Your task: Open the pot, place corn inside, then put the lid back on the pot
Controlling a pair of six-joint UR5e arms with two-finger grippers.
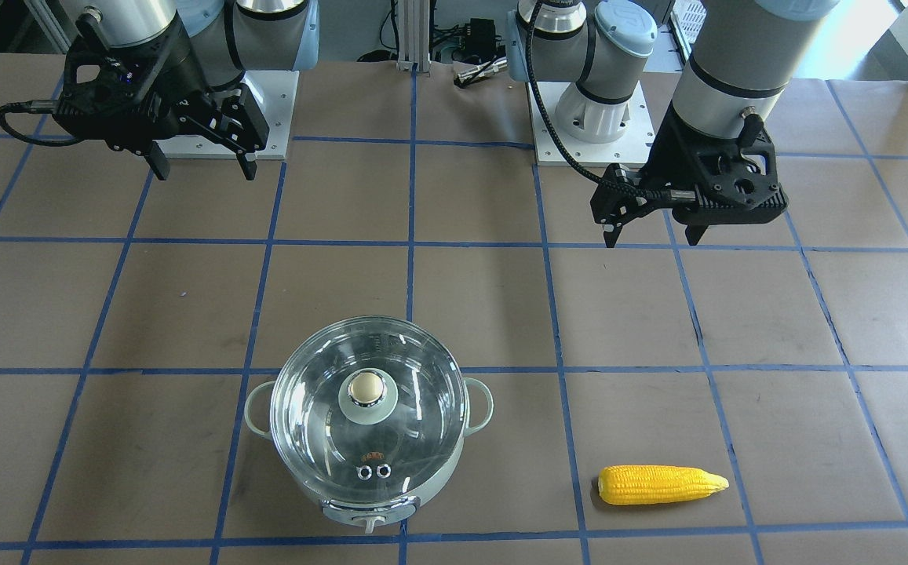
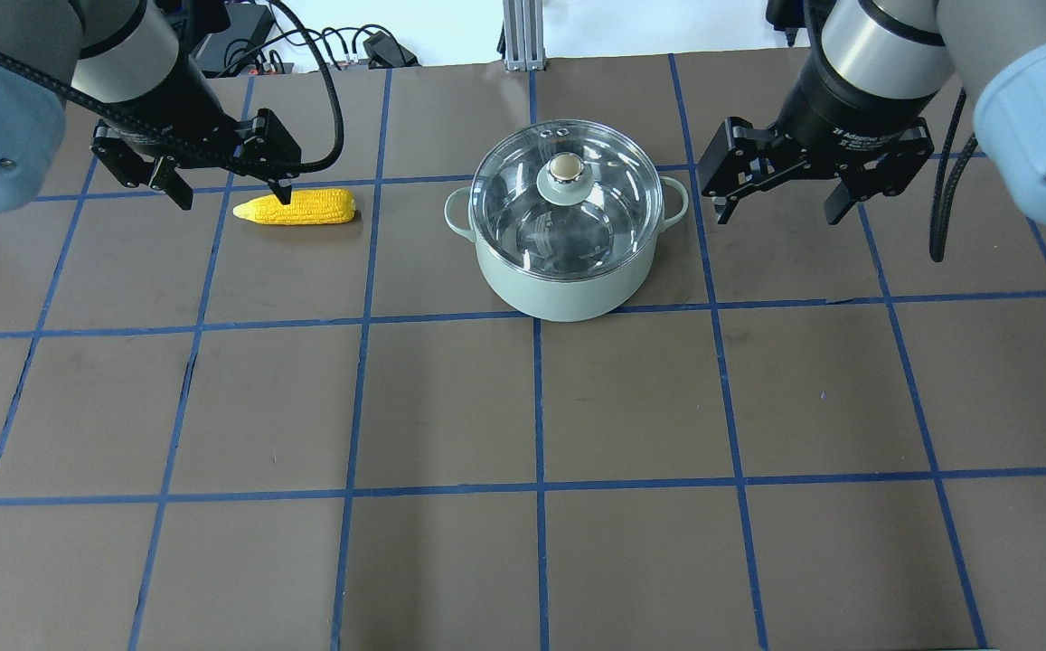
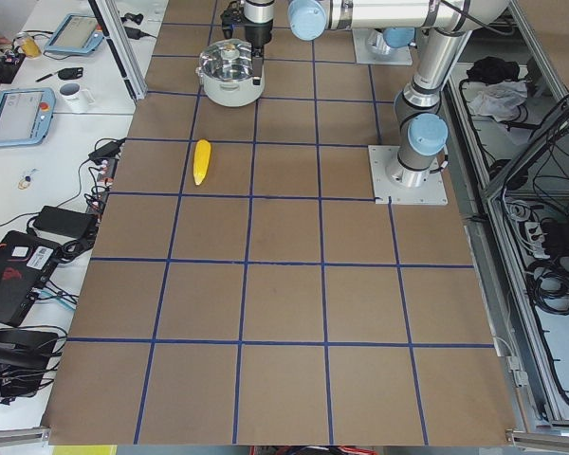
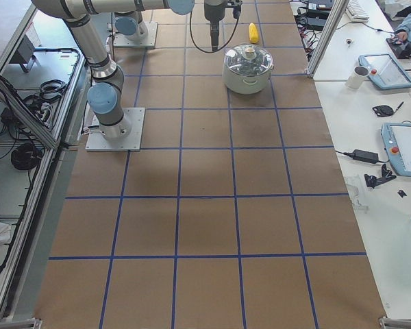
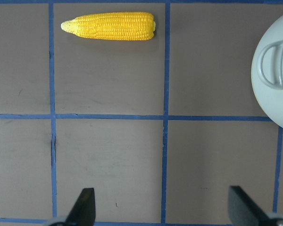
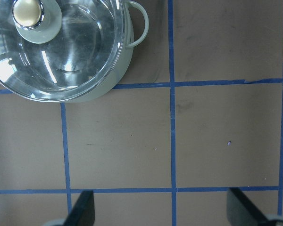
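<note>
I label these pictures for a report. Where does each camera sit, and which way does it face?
Front: across the table, facing the robot; left gripper at picture's right.
Overhead: behind the robot, looking forward, down; right gripper at right.
Left side: table's left end, along it; left arm near.
Right side: opposite end; right arm near.
Left wrist: down at corn; fingertips.
Right wrist: down at lid; fingertips.
Both wrists share the pot.

pot [image 5: 274, 101] cut off at right edge, left wrist view; lid [image 6: 78, 52] cropped top-left, right wrist view
</note>
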